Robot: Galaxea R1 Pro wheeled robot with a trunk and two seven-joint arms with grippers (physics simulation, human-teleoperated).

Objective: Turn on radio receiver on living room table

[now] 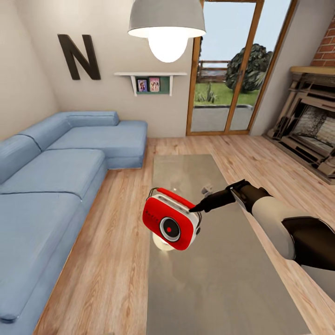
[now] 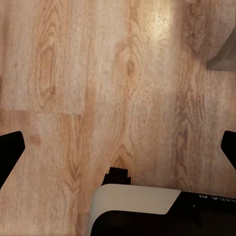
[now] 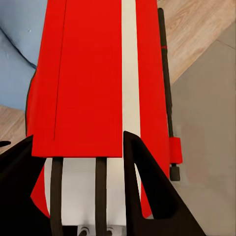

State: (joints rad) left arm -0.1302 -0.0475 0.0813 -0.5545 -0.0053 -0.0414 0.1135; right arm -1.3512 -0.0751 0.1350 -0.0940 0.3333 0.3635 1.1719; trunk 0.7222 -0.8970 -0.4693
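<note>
Right gripper (image 1: 197, 208) jaws are clamped on the radio receiver (image 1: 170, 224), tilted, lifted above the table (image 1: 223, 288) near its left edge. Left gripper (image 2: 118, 147) jaws are wide apart w/ nothing between, over wood floor (image 2: 98, 73). Rel. to the table: blue sofa (image 1: 51, 186) left, glass doors (image 1: 228, 70) beyond, fireplace (image 1: 311, 125) far right. Small grey gadget (image 1: 206, 190) sits on the table just behind my fingers (image 3: 147, 191).

Long grey table (image 1: 218, 288) on wood floor (image 1: 116, 260); small grey gadget (image 1: 205, 190), possibly, on top
</note>
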